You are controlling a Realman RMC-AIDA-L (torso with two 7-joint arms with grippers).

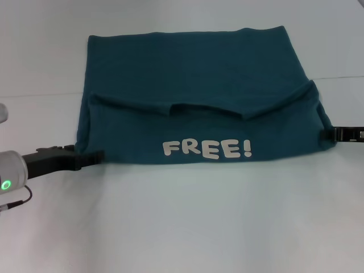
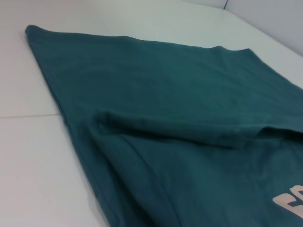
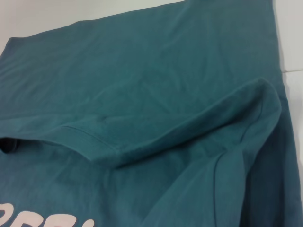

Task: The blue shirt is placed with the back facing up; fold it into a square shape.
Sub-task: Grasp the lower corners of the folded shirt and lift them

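Observation:
The blue shirt [image 1: 193, 85] lies flat in the middle of the white table, far wider than the grippers. Its near part is folded back over the rest, so the white lettering "FREE!" [image 1: 206, 149] faces up near the front fold. The flap's uneven edge [image 1: 187, 108] runs across the middle. My left gripper [image 1: 94, 157] rests low at the shirt's near left corner, touching the fabric edge. At the near right edge, my right gripper [image 1: 335, 134] sits against the cloth. Both wrist views are filled with the shirt [image 2: 180, 118] [image 3: 142, 94] and its raised fold ridge.
The white table [image 1: 187, 227] stretches around the shirt on all sides. A faint seam [image 1: 40, 95] crosses the table behind the left arm. My left arm's grey wrist with a green light [image 1: 7, 185] sits at the left edge.

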